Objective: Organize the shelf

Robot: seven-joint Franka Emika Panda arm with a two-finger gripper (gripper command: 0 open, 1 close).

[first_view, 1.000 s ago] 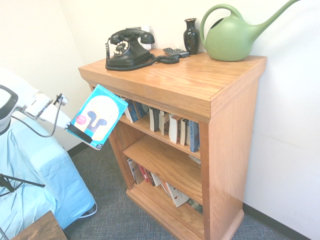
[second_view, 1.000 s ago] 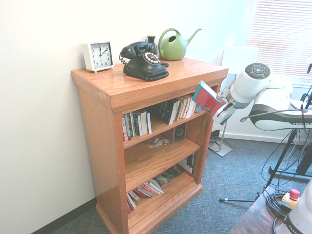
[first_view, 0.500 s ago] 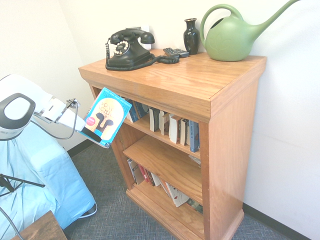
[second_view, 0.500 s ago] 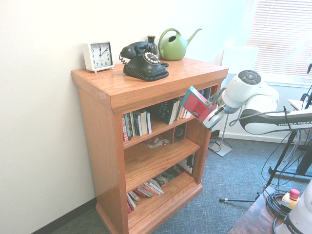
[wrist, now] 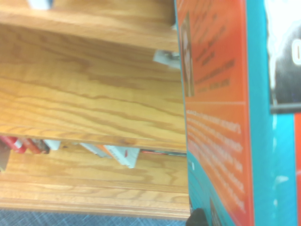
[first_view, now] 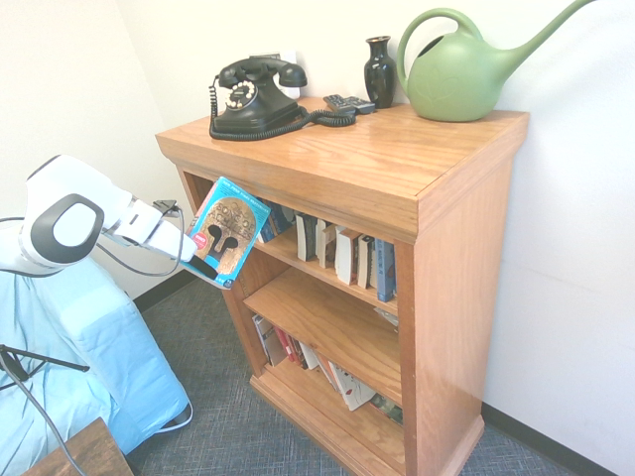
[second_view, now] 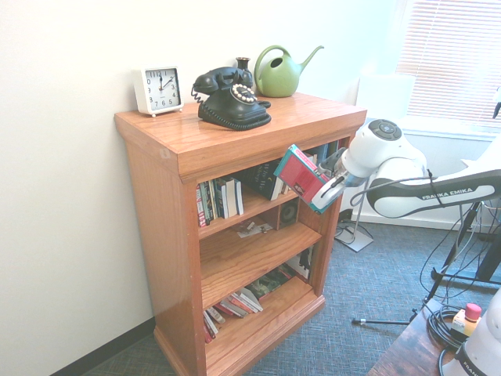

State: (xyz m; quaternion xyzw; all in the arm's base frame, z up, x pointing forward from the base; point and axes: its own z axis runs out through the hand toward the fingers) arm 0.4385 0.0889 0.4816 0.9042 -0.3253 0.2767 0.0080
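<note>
- The shelf (first_view: 397, 188) stood against a pale wall on grey carpet, a honey-brown wooden bookcase with a thick overhanging top and three tiers.
- The gripper (first_view: 198, 264) had its jaws closed tight on a book (first_view: 227, 230), gripping it by the lower edge.
- The book (second_view: 300, 174) was tilted, with a teal front cover showing in the first exterior view and a red back cover in the second exterior view.
- It hung in the air just in front of the shelf's top tier, at the end where the white arm (second_view: 407, 172) came in, close under the overhanging top.
- In the wrist view the book's (wrist: 221, 117) red and teal cover filled one side, beside the bare middle board of the shelf (wrist: 89, 99).
- A row of upright books (first_view: 342, 250) filled the top tier, and more books (second_view: 235, 304) leaned and lay on the bottom tier.
- On the shelf's top stood a black dial telephone (first_view: 253, 95), a dark vase (first_view: 379, 69) and a green watering can (first_view: 461, 74).
- A white clock (second_view: 158, 89) stood on the top at the far end from the watering can.
</note>
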